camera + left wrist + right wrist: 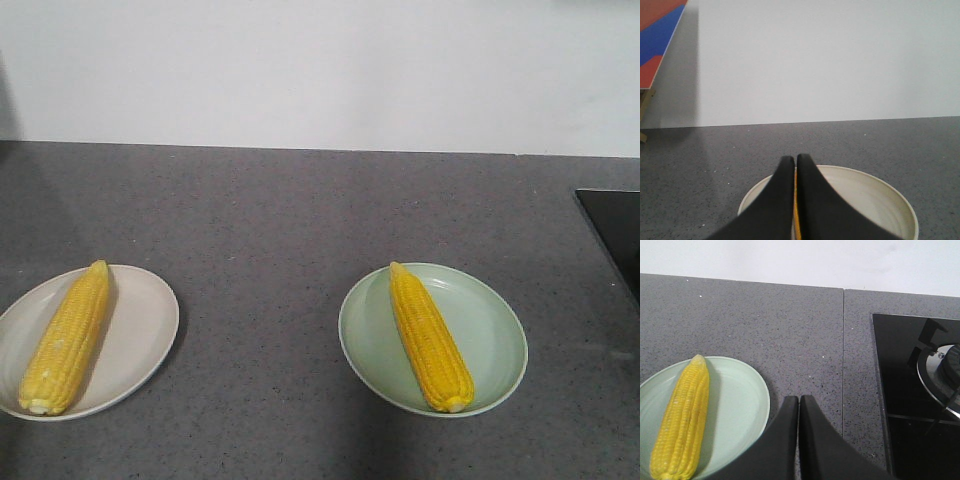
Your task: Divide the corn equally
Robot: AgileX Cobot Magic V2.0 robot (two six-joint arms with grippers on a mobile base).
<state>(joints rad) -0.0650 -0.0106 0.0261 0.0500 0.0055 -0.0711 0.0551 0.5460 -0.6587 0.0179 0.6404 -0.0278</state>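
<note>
1. I count two corn cobs from the front view: one cob (68,340) lies on the cream plate (150,310), the other cob (430,338) on the pale green plate (495,330). Each lies lengthwise with its pointed tip toward the wall.
2. Taking the green plate as my landmark, the cream plate sits well apart to its left on the grey speckled bench (270,230), and a black hob (615,235) lies beyond its right side at the bench's edge.
3. My left end effector (794,162) hangs over the cream plate with its black fingers pressed together. A thin yellow-orange line shows low between them; I cannot tell whether that is the cob beneath or part of the finger, and I judge it has hold of nothing.
4. My right end effector (798,401) hovers just right of the green plate over bare bench, fingers closed tip to tip and holding nothing.
5. With one cob per plate, I judge the sharing already done. No further cob is in view.
6. The next move, as I read it, calls only for drawing both arms clear without nudging either plate.
</note>
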